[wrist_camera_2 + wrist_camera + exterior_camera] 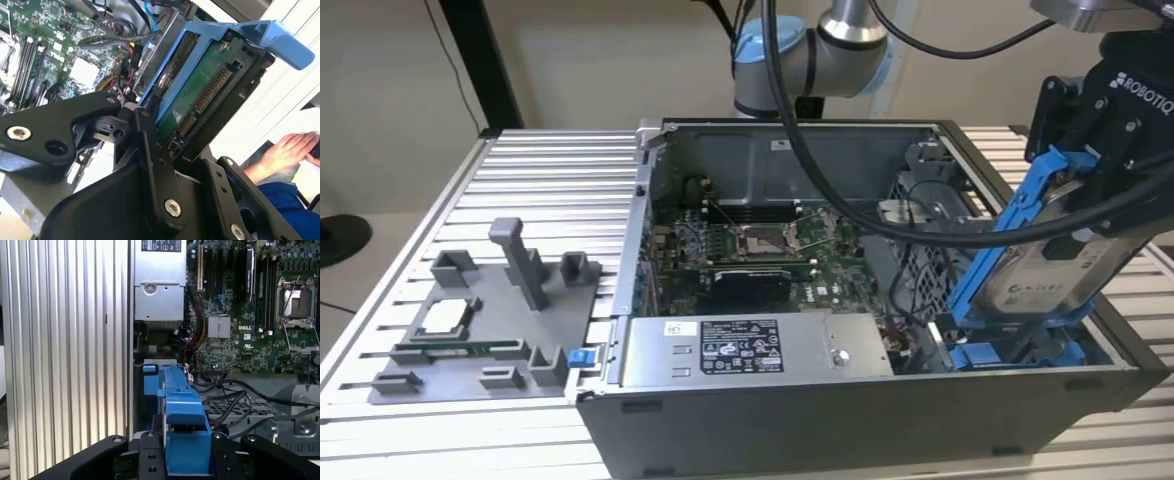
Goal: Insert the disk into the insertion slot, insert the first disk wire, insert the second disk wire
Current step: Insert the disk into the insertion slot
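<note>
Nearest the lens: one tool, its black fingers set on either side of the blue carrier in the first wrist view.
Tool state: clamped on the disk by its carrier.
Disk: one, silver-grey with a white label. It is held steeply tilted, its upper end in the tool and its lower end down by the blue rails beneath. Its green board and connector row show in the second wrist view.
Insertion slot: one, directly below the tool in a corner of the case. I cannot tell whether the disk's lower edge touches its rails.
Cables: several, black, looping just beside the disk, between it and the motherboard.
Power-supply box: one, grey and labelled, inside the case beside the slot, away from the tool.
Fixture: one, grey, across the case from the tool, well apart.
Desk: ribbed metal, carrying case and fixture.
Hand: one, a person's, beyond the tool and apart from the disk.
</note>
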`<state>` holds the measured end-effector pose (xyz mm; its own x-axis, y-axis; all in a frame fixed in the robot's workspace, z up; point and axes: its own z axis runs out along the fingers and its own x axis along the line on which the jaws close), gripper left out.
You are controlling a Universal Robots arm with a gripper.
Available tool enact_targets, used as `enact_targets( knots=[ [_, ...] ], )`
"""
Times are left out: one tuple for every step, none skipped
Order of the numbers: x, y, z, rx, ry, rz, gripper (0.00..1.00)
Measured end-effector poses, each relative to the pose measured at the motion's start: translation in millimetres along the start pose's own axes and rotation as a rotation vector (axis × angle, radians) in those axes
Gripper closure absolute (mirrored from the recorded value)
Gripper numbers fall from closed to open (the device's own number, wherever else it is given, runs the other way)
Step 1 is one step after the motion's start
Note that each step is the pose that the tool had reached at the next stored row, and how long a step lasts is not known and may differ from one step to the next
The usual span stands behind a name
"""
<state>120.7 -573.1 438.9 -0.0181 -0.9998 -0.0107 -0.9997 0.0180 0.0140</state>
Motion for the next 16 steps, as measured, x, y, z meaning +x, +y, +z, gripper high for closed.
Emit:
enact_targets(
  knots=[
    [0.0, -0.1, 1.1, 0.0021, -0.0040, 0.000, 1.00],
    [0.0, -0.1, 2.4, 0.0024, -0.0068, 0.000, 1.00],
    [0.0, -0.2, 3.8, 0.0029, -0.0094, 0.000, 1.00],
    [0.1, -0.1, 5.3, 0.0039, -0.0117, -0.001, 1.00],
    [0.1, -0.1, 6.8, 0.0052, -0.0132, -0.002, 1.00],
    [0.1, -0.1, 8.1, 0.0070, -0.0146, -0.003, 1.00],
    [0.1, -0.1, 9.4, 0.0088, -0.0161, -0.004, 1.00],
    [0.1, -0.2, 10.7, 0.0107, -0.0176, -0.006, 1.00],
    [0.1, -0.2, 12.0, 0.0118, -0.0193, -0.008, 1.00],
    [0.1, -0.2, 13.0, 0.0123, -0.0212, -0.011, 1.00],
    [0.2, -0.2, 13.6, 0.0127, -0.0230, -0.014, 1.00],
    [0.2, -0.2, 14.3, 0.0129, -0.0255, -0.018, 1.00],
    [0.3, -0.2, 14.9, 0.0129, -0.0276, -0.021, 1.00],
    [0.3, -0.2, 15.2, 0.0129, -0.0279, -0.024, 1.00],
    [0.3, -0.2, 15.2, 0.0128, -0.0279, -0.025, 1.00],
    [0.3, -0.2, 15.1, 0.0128, -0.0279, -0.025, 1.00]
  ],
)
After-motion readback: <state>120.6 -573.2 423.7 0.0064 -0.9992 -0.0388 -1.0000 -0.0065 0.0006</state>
